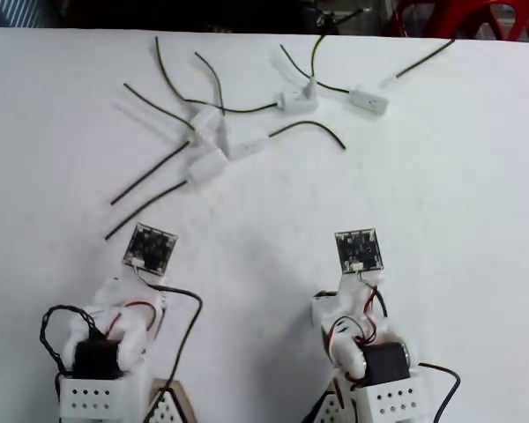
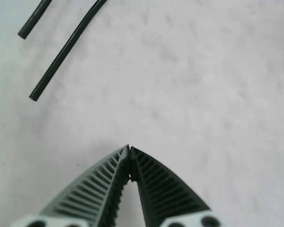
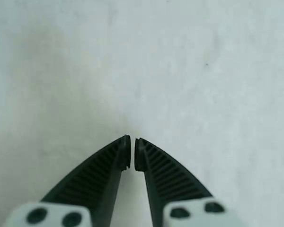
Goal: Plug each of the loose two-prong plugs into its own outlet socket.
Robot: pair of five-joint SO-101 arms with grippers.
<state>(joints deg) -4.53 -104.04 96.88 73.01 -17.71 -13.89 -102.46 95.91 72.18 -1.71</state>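
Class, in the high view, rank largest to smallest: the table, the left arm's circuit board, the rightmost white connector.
1. table
2. left arm's circuit board
3. rightmost white connector
The board is nearer the camera, so ranks 2 and 3 are unsure.

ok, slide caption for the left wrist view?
Shut left tool over the white table, two dark cable ends beyond it.

I have both arms at the table's (image 1: 476, 220) near edge, the left arm (image 1: 106, 344) well apart from the right arm (image 1: 366, 348). Far from them, left of centre, a cluster of corded plugs and sockets (image 1: 213, 141) lies bunched together, cords fanning outward. Right of it, nearer the far edge, another two corded pieces (image 1: 298, 103) lie just beside each other. Two cord ends (image 2: 34, 95) lie beyond my left gripper (image 2: 129, 152).
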